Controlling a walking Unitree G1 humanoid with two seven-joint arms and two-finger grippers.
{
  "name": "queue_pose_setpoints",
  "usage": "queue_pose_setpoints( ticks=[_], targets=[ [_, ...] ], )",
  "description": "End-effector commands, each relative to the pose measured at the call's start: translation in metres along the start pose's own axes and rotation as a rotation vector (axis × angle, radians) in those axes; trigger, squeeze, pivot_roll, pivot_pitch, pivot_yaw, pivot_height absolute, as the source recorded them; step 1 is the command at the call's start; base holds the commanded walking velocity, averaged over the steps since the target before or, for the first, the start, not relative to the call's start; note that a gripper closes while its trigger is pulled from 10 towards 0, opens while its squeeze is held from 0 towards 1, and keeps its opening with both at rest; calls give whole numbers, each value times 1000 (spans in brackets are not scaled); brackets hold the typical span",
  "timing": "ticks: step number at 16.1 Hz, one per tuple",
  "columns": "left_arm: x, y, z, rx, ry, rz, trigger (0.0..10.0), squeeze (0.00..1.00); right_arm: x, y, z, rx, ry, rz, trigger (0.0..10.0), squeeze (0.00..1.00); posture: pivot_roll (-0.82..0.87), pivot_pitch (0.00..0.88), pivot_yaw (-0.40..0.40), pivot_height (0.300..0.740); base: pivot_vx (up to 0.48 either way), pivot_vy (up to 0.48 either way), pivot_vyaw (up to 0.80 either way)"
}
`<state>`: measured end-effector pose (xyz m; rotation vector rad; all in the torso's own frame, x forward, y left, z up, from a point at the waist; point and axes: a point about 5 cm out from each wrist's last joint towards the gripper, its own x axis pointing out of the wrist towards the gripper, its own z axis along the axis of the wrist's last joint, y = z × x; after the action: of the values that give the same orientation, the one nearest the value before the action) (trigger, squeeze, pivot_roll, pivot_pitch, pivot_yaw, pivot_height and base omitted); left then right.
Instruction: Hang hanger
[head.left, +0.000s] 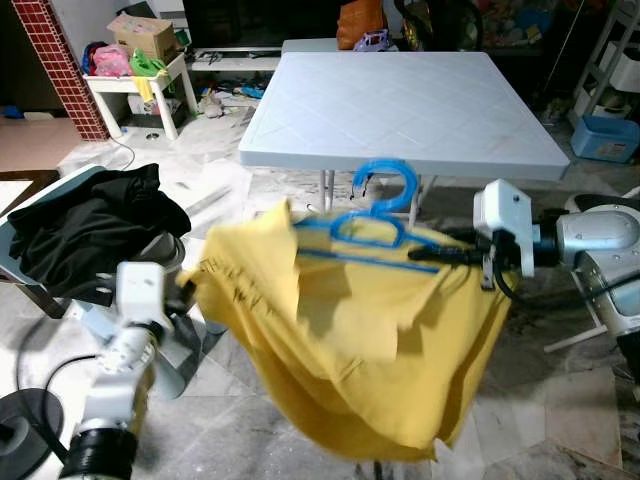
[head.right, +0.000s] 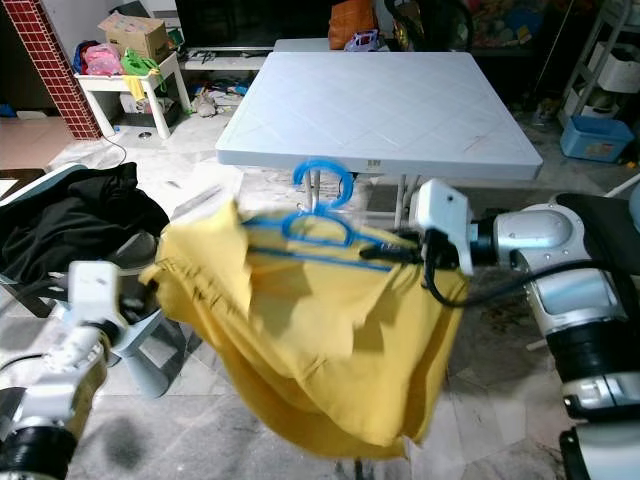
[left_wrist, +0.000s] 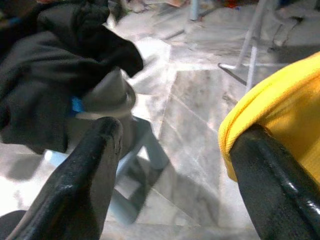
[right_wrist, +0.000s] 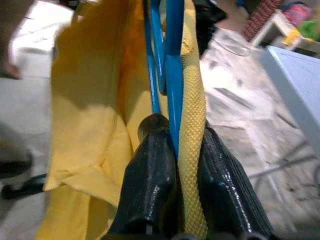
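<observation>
A blue plastic hanger (head.left: 370, 228) sits inside the neck of a yellow shirt (head.left: 340, 340), with its hook (head.left: 385, 180) standing up in front of the table. My right gripper (head.left: 440, 255) is shut on the hanger's arm and the shirt's collar together; in the right wrist view its fingers (right_wrist: 150, 165) clamp the blue bar (right_wrist: 174, 60) and the yellow ribbed collar (right_wrist: 192, 125). At the shirt's other side, my left gripper (left_wrist: 177, 130) is open, and the shirt's edge (left_wrist: 270, 105) lies over one finger (left_wrist: 270, 175). The shirt hangs in the air between both arms.
A white folding table (head.left: 400, 100) stands just behind the shirt. Black clothes (head.left: 90, 220) lie piled on a grey stool (left_wrist: 107, 107) to my left. Farther off are a small white side table (head.left: 135, 80), a brick pillar (head.left: 60, 60) and a blue bin (head.left: 605, 135).
</observation>
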<state>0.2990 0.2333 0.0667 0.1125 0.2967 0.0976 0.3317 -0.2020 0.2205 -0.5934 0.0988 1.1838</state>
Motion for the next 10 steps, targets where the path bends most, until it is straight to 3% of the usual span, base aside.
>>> queue_pose_setpoints(
  ticks=[1, 2, 3, 4, 5, 6, 7, 8, 9, 10],
  targets=[
    [-4, 13, 5, -25, -67, 77, 10000, 1000, -10, -16, 19, -56, -67, -124, 10000, 0, -32, 0, 21, 740, 0, 0, 0],
    [-5, 23, 23, -59, -185, 166, 10000, 1000, -7, -14, 18, -55, -66, -117, 10000, 0, -30, 0, 20, 740, 0, 0, 0],
    [-8, 32, 41, 88, -289, 256, 10000, 1000, -5, -13, 16, -59, -59, -125, 10000, 0, -22, 0, 17, 740, 0, 0, 0],
    [-10, 30, 52, -28, -361, 221, 10000, 1000, -2, -13, 15, -58, -53, -129, 10000, 0, -22, 0, 17, 740, 0, 0, 0],
    [-13, 31, 65, 47, -424, 241, 10000, 1000, 2, -16, 13, -67, -38, -175, 10000, 0, -20, 0, 19, 740, 0, 0, 0],
    [-12, 28, 66, 0, -413, 205, 10000, 1000, 5, -19, 12, -72, -27, -209, 10000, 0, -21, 0, 19, 740, 0, 0, 0],
    [-12, 18, 70, 70, -445, 142, 10000, 1000, 10, -26, 11, -69, -17, -303, 10000, 0, -17, 0, 19, 740, 0, 0, 0],
    [-10, 4, 64, -54, -401, 27, 10000, 1000, 13, -27, 11, -70, -12, -327, 10000, 0, -18, 0, 20, 740, 0, 0, 0],
    [-9, -6, 58, -97, -357, -50, 10000, 1000, 14, -27, 11, -82, -7, -338, 10000, 0, -18, 0, 20, 740, 0, 0, 0],
    [-7, -12, 40, -73, -256, -57, 10000, 1000, 18, -27, 12, -98, 1, -352, 10000, 0, -18, 0, 22, 740, 0, 0, 0]
  ],
)
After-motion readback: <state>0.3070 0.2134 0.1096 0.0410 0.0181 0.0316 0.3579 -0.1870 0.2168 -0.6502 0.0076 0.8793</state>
